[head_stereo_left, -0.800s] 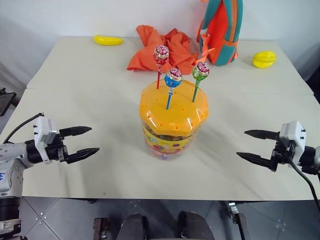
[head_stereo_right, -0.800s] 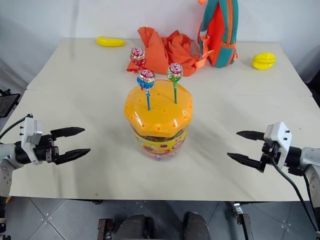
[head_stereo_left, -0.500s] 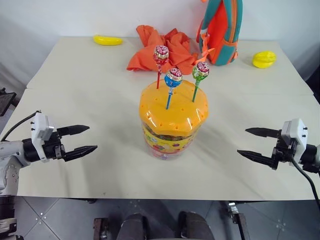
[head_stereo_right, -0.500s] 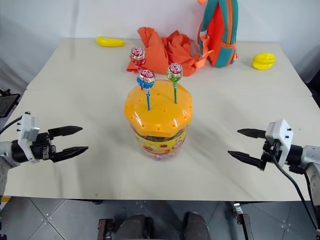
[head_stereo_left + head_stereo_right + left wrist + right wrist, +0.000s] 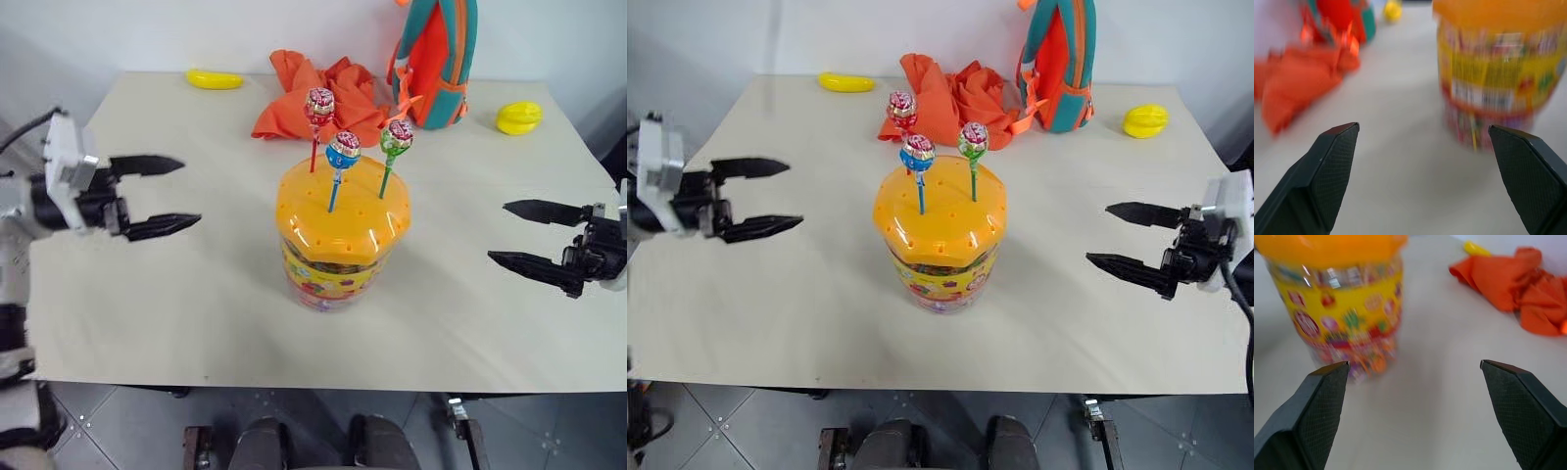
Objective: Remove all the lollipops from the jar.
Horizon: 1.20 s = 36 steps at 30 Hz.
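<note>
Jar point(image 5: 342, 235) sits mid-table point(image 5: 176, 294) in your left eye view, orange lid on, with all three lollipops planted in the lid: red point(image 5: 318, 104) at 11 o'clock, blue point(image 5: 343, 150) at centre, green point(image 5: 396, 135) at 1 o'clock. Your left gripper point(image 5: 167, 196) hangs at the jar's 9 o'clock, well apart, fingers spread wide and holding nothing. Your right gripper point(image 5: 524, 235) hangs at 3 o'clock, also well apart, equally wide and empty.

Right eye view gives you the cloth point(image 5: 945, 93) and backpack point(image 5: 1055, 61) at the jar's 12 to 1 o'clock, a yellow banana-shaped toy point(image 5: 846, 82) at 11 and a yellow lump point(image 5: 1145, 120) at 2.

Left wrist view puts the jar's label beyond the right-hand one of your parted fingertips point(image 5: 1337, 161), untouched.

Right wrist view shows the same gap, with the jar and cloth beyond.
</note>
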{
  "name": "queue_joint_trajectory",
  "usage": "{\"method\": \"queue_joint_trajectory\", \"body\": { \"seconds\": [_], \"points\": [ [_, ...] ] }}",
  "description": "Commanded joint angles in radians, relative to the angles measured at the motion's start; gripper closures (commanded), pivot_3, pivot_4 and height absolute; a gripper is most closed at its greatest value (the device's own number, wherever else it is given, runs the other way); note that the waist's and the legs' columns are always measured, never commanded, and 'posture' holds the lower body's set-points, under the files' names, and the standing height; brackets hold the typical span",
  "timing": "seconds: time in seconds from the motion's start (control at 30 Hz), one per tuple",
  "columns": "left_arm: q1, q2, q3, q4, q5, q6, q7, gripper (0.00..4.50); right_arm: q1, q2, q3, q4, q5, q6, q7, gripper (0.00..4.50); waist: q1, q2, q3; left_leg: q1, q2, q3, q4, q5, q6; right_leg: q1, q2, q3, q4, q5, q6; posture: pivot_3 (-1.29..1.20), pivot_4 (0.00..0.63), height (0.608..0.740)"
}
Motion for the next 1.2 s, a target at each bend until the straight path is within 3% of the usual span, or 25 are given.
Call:
{"method": "queue_joint_trajectory", "body": {
  "seconds": [0.03, 0.37, 0.7, 0.93, 1.03, 1.2],
  "points": [
    [-0.120, -0.054, -0.033, 0.035, -0.030, -0.026, -0.066, 0.00, 0.010, -0.021, -0.066, -0.083, 0.075, 0.051, 0.000, 0.04, 0.000, 0.000, 0.000, 0.000, 0.000, 0.000, 0.000, 0.000, 0.000, 0.000, 0.000, 0.000, 0.000, 0.000, 0.000, 0.00, 0.150, 0.740],
    [-0.423, -0.301, -0.082, 0.310, -0.064, -0.072, -0.291, 0.00, 0.036, 0.019, -0.111, -0.216, 0.160, 0.106, -0.090, 0.04, -0.003, -0.001, 0.000, -0.001, 0.000, -0.001, 0.002, -0.001, 0.001, 0.000, 0.000, -0.001, 0.000, 0.000, 0.000, 0.00, 0.150, 0.740],
    [-0.459, -0.346, -0.239, 0.377, -0.101, -0.036, -0.312, 0.00, 0.070, 0.039, -0.165, -0.287, 0.228, 0.121, -0.160, 0.04, 0.001, -0.002, 0.001, -0.002, -0.001, -0.003, 0.003, -0.001, 0.002, 0.000, -0.001, -0.002, 0.000, 0.000, 0.000, 0.00, 0.150, 0.740],
    [-0.507, -0.393, -0.266, 0.422, -0.088, -0.031, -0.312, 0.00, 0.081, 0.043, -0.186, -0.296, 0.236, 0.108, -0.190, 0.04, 0.000, -0.003, 0.002, -0.003, -0.001, -0.003, 0.003, -0.001, 0.002, 0.000, -0.001, -0.002, 0.000, 0.000, 0.000, 0.00, 0.150, 0.740],
    [-0.530, -0.412, -0.238, 0.447, -0.101, -0.006, -0.308, 0.56, 0.083, 0.045, -0.194, -0.299, 0.239, 0.106, -0.200, 0.00, -0.001, -0.003, 0.002, -0.002, -0.001, -0.003, 0.003, -0.001, 0.002, 0.000, -0.001, -0.002, 0.000, 0.000, 0.000, 0.00, 0.150, 0.740],
    [-0.532, -0.398, -0.248, 0.430, -0.113, 0.027, -0.312, 2.05, 0.102, 0.049, -0.208, -0.307, 0.233, 0.098, -0.206, 0.00, -0.001, -0.003, 0.002, -0.002, -0.001, -0.004, 0.003, -0.001, 0.002, 0.000, -0.001, -0.002, 0.000, 0.000, 0.000, 0.00, 0.150, 0.740]
  ]
}}
